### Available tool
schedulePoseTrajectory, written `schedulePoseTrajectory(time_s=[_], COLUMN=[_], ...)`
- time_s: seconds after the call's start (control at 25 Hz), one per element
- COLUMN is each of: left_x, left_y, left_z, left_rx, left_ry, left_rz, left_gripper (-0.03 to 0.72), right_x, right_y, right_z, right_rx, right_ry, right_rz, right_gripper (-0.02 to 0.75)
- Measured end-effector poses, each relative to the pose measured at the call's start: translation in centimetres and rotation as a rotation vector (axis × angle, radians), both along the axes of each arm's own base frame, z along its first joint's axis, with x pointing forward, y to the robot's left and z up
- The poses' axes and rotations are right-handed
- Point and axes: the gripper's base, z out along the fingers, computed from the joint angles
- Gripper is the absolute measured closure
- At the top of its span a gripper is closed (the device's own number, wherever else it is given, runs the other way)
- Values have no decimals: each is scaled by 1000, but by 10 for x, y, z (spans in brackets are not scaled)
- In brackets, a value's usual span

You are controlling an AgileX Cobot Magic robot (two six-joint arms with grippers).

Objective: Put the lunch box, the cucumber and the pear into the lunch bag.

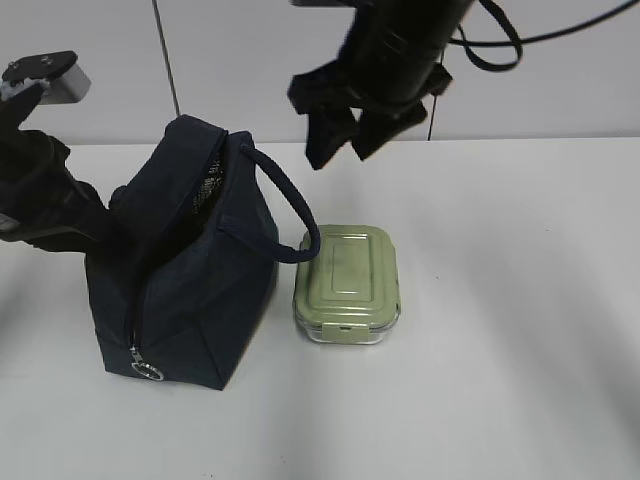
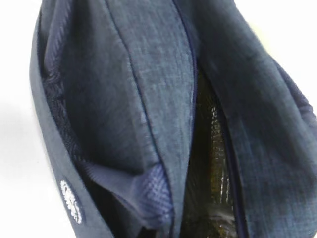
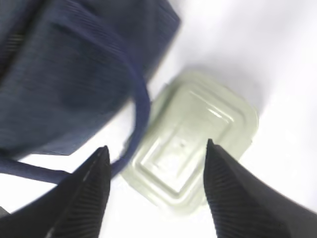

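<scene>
The navy lunch bag (image 1: 190, 265) stands left of centre, its top zipper partly open and its loop handle (image 1: 290, 195) drooping to the right. The lunch box (image 1: 347, 285), with its sage-green lid, sits on the table close to the bag's right side. My right gripper (image 1: 350, 130) hangs open and empty above the lunch box; the right wrist view shows its jaws wide apart (image 3: 156, 144) over the lid (image 3: 193, 144). My left arm (image 1: 45, 195) presses against the bag's left side, its fingers hidden. The left wrist view shows only bag fabric (image 2: 148, 89) and silvery lining (image 2: 210, 148). Cucumber and pear are out of view.
The white table (image 1: 520, 300) stretches to the right of the lunch box and in front of the bag. A round white logo is at the bag's front lower corner. A pale wall stands behind the table.
</scene>
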Motion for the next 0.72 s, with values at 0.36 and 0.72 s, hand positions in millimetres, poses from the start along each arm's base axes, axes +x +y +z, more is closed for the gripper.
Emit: schedulePoseTrajectory(time_s=[0.36,0.72], left_x=[0,0], left_y=[0,0], left_z=[0,0], left_rx=[0,-1], left_ry=[0,2], left_rz=[0,4], left_gripper=[687,687], right_x=[-20,-15], right_y=[-60,-110], right_z=[-88,-112], right_rx=[213,418], right_ry=[150,178], right_rz=[-195,-268], right_gripper=[273,273])
